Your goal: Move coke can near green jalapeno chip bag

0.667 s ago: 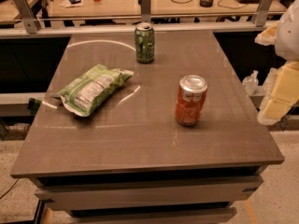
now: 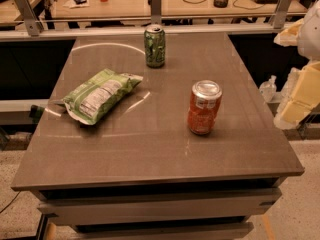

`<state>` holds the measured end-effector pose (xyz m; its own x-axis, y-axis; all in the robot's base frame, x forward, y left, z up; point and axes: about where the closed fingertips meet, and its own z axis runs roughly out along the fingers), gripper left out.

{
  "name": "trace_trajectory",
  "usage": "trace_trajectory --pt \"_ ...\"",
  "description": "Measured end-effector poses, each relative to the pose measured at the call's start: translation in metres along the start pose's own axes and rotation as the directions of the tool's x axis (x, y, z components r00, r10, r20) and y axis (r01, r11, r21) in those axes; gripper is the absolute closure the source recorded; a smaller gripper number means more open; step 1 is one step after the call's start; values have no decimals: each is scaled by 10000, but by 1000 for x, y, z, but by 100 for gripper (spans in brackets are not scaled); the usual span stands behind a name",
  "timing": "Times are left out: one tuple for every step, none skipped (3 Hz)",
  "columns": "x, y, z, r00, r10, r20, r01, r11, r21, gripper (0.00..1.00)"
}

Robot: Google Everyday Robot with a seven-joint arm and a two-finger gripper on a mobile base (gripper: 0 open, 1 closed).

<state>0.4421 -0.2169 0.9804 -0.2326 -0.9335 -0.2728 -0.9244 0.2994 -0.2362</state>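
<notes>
The coke can (image 2: 204, 107), orange-red with a silver top, stands upright on the brown table (image 2: 150, 154), right of the middle. The green jalapeno chip bag (image 2: 99, 95) lies flat on the table's left side, its white label panel facing up. There is a wide gap of bare table between the can and the bag. My gripper (image 2: 296, 106) shows as pale yellowish-white parts at the right edge of the camera view. It is off the table's right side, level with the coke can and well apart from it, and it holds nothing that I can see.
A green patterned can (image 2: 154, 45) stands upright near the table's far edge. Behind the table runs a metal rail (image 2: 150, 21) with a cluttered desk beyond it. A small clear bottle (image 2: 268, 87) sits past the right edge. The floor lies in front.
</notes>
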Motion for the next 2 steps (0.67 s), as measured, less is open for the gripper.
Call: trace_trajectory --pt "1 -15 5 9870 297 1579 -308 9995 46 0" --pt "-18 -19 8 9351 80 3542 -152 9997 176 0"
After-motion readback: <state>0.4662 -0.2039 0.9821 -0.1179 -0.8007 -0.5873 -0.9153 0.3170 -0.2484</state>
